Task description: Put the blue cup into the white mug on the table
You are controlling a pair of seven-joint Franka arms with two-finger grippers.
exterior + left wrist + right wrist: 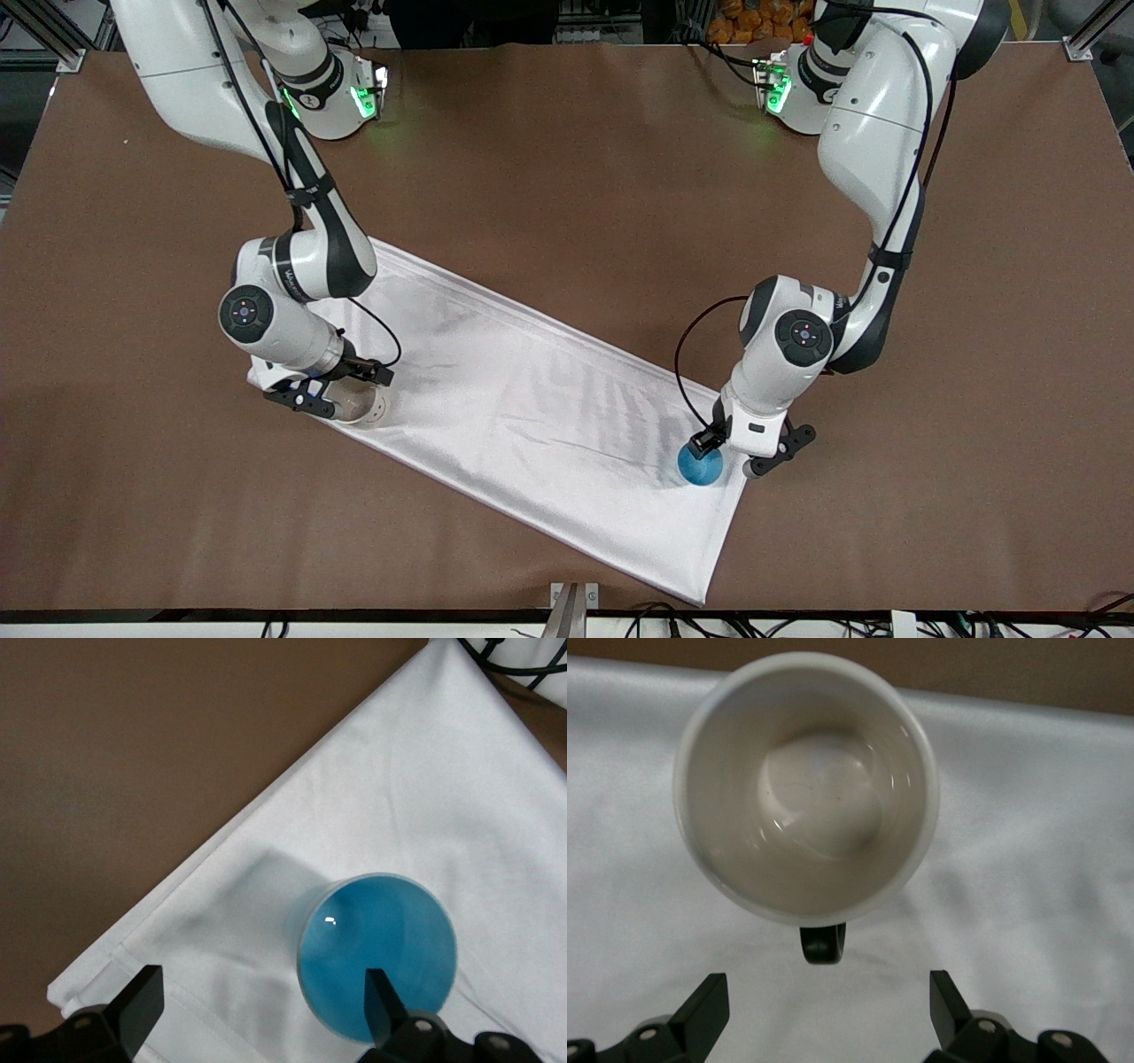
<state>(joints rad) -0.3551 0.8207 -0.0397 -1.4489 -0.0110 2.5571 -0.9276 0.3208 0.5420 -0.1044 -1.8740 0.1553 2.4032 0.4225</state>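
The blue cup [700,465] stands upright on the white cloth [532,416], near the cloth's corner toward the left arm's end of the desk [567,159]. In the left wrist view its mouth faces the camera and it looks empty. The left hand [738,452] sits low at the cup, fingers spread: one finger [383,1001] shows over the cup's opening and the other [140,1001] out over the cloth, so it looks set to pinch the wall at the rim, though nothing is gripped yet.

The white mug [361,406] stands upright on the same cloth, well apart from the blue cup, at the corner toward the right arm's end. It too is empty, its pale inside bare in the right wrist view, with the black handle [822,943] pointing toward the camera. The right hand [330,396] is low beside the mug, released, its fingers [707,1005] spread short of the handle and touching nothing, probably to steady the mug while the cup comes over.
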